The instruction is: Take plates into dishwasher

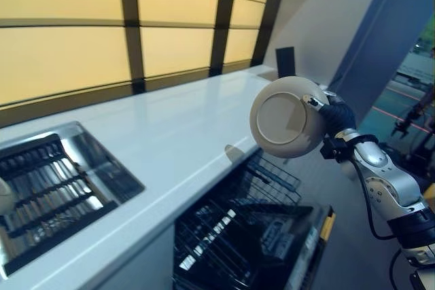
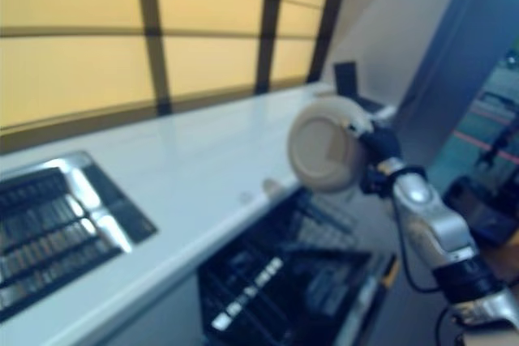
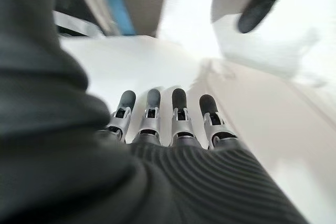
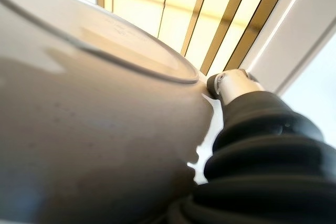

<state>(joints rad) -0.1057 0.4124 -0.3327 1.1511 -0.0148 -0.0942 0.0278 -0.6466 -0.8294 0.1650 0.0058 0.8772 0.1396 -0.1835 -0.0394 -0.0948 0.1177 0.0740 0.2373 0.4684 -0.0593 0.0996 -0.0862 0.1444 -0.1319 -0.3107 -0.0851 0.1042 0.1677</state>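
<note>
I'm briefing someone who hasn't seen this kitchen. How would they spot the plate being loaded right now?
Start at the long white countertop under the amber window panels, and follow its front edge to the open dishwasher with its black wire racks. Above that rack, the right hand holds up a round beige plate, its underside facing the camera. It is the only dish held in the air.

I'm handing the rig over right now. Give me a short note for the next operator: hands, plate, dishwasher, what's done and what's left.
Right hand: shut on a beige plate, held on edge in the air, underside toward the head camera, above the open dishwasher.
Left hand: open, fingers straight, holding nothing, over a white surface.
Dishwasher rack: pulled out below the white countertop; no plate visible in it.
Sink: at the left, with a dark grid inside.
Done: plate picked up and brought over the rack.
Left: lower it into the rack and release.
</note>
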